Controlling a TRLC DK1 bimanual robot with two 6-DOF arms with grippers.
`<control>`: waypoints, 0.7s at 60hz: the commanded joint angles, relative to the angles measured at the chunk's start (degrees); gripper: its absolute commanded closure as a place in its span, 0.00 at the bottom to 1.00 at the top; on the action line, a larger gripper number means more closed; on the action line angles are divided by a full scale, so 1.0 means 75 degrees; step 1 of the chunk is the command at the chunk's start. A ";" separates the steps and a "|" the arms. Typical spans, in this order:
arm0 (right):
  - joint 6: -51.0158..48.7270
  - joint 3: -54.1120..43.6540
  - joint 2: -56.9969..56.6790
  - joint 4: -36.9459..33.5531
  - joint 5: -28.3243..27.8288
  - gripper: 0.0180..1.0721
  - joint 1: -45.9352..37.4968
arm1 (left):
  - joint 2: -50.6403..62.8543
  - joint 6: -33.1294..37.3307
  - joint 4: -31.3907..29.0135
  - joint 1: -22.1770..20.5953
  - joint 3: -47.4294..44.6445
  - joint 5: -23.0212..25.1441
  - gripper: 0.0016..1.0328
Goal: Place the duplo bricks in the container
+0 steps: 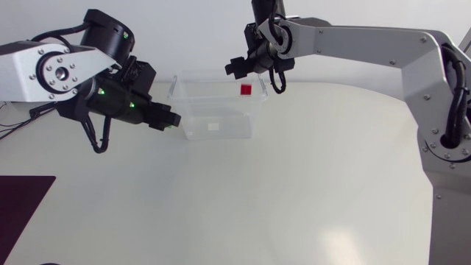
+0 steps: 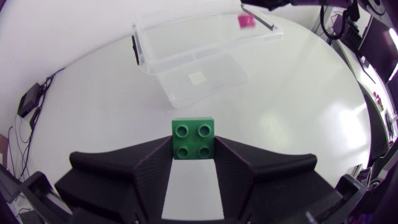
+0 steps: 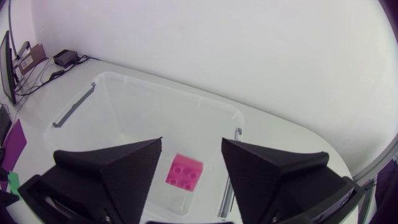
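A clear plastic container [image 1: 221, 126] stands at the back middle of the white table. My right gripper [image 1: 243, 68] hangs open above its far right corner. A red-pink duplo brick [image 1: 246, 90] shows below it inside the container. In the right wrist view this brick [image 3: 184, 172] sits between and under the spread fingers of my right gripper [image 3: 193, 148], touching neither, over the container [image 3: 168, 87]. My left gripper [image 1: 171, 119] is at the container's left side, shut on a green duplo brick [image 2: 193, 139]. The container [image 2: 205, 22] lies ahead of my left gripper [image 2: 193, 149].
A dark maroon mat [image 1: 22, 206] lies at the table's front left corner. A small black box with cables [image 2: 28, 99] sits near the table edge beside the left arm. A white label [image 2: 198, 78] marks the container's floor.
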 commanded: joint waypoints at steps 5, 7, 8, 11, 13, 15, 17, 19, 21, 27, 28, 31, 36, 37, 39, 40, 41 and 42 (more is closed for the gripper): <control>-0.0187 -0.0054 -0.0055 0.0022 0.0100 0.04 0.0046 | -0.0184 0.0190 0.0604 0.0210 0.0355 0.0155 0.66; -0.0187 -0.0159 -0.0208 0.0057 0.0100 0.04 0.0046 | -0.0184 0.0202 0.0780 0.0245 0.0414 0.0167 0.66; -0.0187 -0.0241 -0.0301 0.0069 0.0100 0.04 0.0046 | -0.0172 0.0214 0.0862 0.0257 0.0426 0.0167 0.66; -0.0187 -0.0511 -0.0653 0.0081 0.0100 0.04 0.0046 | -0.0113 0.0249 0.1120 0.0257 0.0531 0.0191 0.66; -0.0187 -0.0780 -0.0958 0.0092 0.0100 0.04 0.0046 | -0.0008 0.0284 0.1225 0.0257 0.0648 0.0191 0.66; -0.0187 -0.1050 -0.1239 0.0116 0.0100 0.04 0.0046 | 0.0098 0.0296 0.1331 0.0257 0.0742 0.0191 0.66; -0.0198 -0.1413 -0.1591 0.0139 0.0100 0.04 0.0046 | 0.0227 0.0331 0.1518 0.0245 0.0848 0.0191 0.66; -0.0234 -0.1835 -0.1966 0.0174 0.0088 0.04 0.0046 | 0.0391 0.0343 0.1671 0.0222 0.0977 0.0191 0.66; -0.0269 -0.2257 -0.2329 0.0280 0.0077 0.04 0.0046 | 0.0543 0.0354 0.1788 0.0198 0.1094 0.0191 0.66; -0.0386 -0.3628 -0.3407 0.0561 0.0030 0.04 0.0046 | 0.1082 0.0354 0.2034 0.0116 0.1562 0.0191 0.66; -0.0421 -0.3851 -0.3583 0.0584 0.0018 0.04 0.0046 | 0.1164 0.0354 0.2093 0.0104 0.1621 0.0191 0.66; -0.0480 -0.4542 -0.4145 0.0666 -0.0005 0.04 0.0046 | 0.1410 0.0343 0.2257 0.0046 0.1820 0.0191 0.65; -0.0573 -0.5515 -0.4989 0.0795 -0.0123 0.04 0.0058 | 0.1809 0.0354 0.2456 0.0011 0.2137 0.0226 0.65; -0.0573 -0.5702 -0.5153 0.0819 -0.0134 0.04 0.0058 | 0.1891 0.0354 0.2479 0.0011 0.2195 0.0249 0.65; -0.0597 -0.6136 -0.5516 0.0854 -0.0205 0.04 0.0070 | 0.2078 0.0354 0.2526 -0.0001 0.2348 0.0296 0.65; -0.0609 -0.6277 -0.5633 0.0854 -0.0240 0.04 0.0070 | 0.2184 0.0343 0.2538 -0.0001 0.2430 0.0308 0.65; -0.0632 -0.6452 -0.5786 0.0866 -0.0263 0.04 0.0093 | 0.2266 0.0354 0.2550 -0.0001 0.2488 0.0308 0.65; -0.0644 -0.6628 -0.5938 0.0877 -0.0263 0.04 0.0105 | 0.2336 0.0343 0.2573 -0.0013 0.2547 0.0308 0.65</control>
